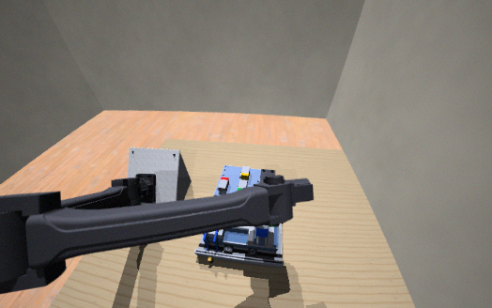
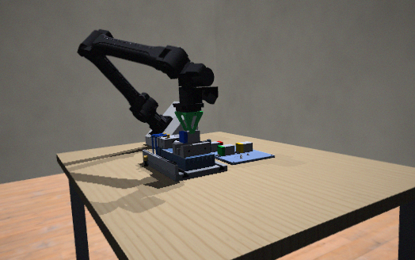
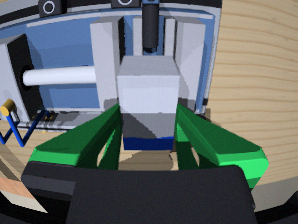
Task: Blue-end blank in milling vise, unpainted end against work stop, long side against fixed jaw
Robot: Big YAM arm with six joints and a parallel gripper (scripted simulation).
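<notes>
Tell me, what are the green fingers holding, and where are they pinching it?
The gripper is shut on the blank with the blue end, above the vise. Its green fingers squeeze the two long sides near the blue end.

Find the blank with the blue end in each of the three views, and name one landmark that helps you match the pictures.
Top: the blank with the blue end peeks out just below the arm, over the vise.
Exterior: it hangs in the green claw above the vise, left of the plate.
Wrist: it fills the centre, between the claw's green fingers, blue end farthest from the camera.
Shared landmark: the milling vise under the blank.
</notes>
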